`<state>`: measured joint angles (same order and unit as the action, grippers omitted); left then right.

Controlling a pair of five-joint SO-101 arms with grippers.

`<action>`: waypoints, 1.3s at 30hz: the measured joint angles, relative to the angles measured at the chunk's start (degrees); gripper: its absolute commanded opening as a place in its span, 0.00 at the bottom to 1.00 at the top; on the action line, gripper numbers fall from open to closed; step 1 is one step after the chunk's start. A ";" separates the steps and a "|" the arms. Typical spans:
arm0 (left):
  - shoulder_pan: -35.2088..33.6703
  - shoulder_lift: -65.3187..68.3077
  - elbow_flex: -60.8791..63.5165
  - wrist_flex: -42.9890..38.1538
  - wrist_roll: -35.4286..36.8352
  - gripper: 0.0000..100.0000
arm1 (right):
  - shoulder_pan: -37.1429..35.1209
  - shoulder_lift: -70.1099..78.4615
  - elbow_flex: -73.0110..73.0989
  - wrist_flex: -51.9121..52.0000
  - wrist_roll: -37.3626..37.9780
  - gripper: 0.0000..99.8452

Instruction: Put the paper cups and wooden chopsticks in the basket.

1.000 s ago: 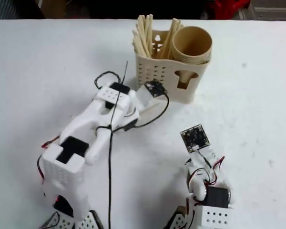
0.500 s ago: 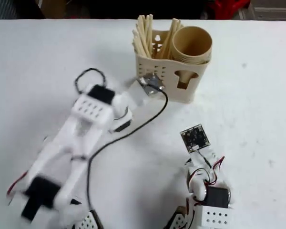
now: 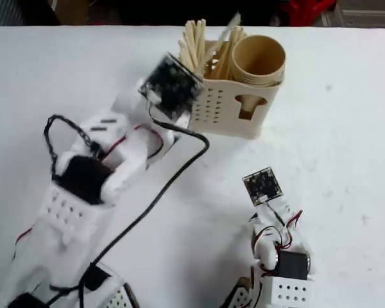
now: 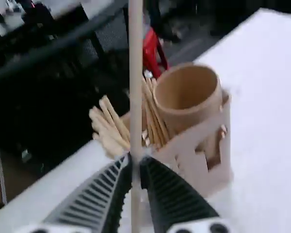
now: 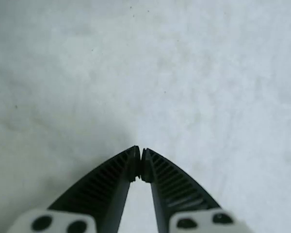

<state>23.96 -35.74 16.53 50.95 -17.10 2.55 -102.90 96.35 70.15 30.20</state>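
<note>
The cream basket stands at the back of the table with several wooden chopsticks and stacked paper cups in it. My left gripper is raised beside the basket's left side, shut on one wooden chopstick that stands upright between its fingers. In the high view that chopstick slants over the basket's rim. The basket, its chopsticks and the cups lie just beyond the left gripper. My right gripper is shut on nothing, pointing down at the bare table near the front.
The left arm and its black cable stretch from the front left toward the basket. The right arm sits folded at the front centre. White tabletop lies open to the right of the basket.
The left arm has lifted from the table in front of the basket and swung up and back, carrying a chopstick to the basket's rim. The right arm has kept still.
</note>
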 measured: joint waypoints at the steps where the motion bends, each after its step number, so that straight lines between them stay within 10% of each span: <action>1: 0.00 1.49 -0.18 -4.66 0.97 0.02 | 0.00 0.00 0.00 0.00 0.00 0.02; 12: 0.09 21.89 -8.44 -40.26 9.14 0.02 | 0.00 0.00 0.00 0.00 0.00 0.02; 39: -4.22 34.46 -26.81 -15.47 10.81 0.12 | 0.97 0.00 0.00 -0.35 0.00 0.02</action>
<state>19.74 -1.27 -10.29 35.47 -6.29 3.52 -102.90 96.35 69.80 30.20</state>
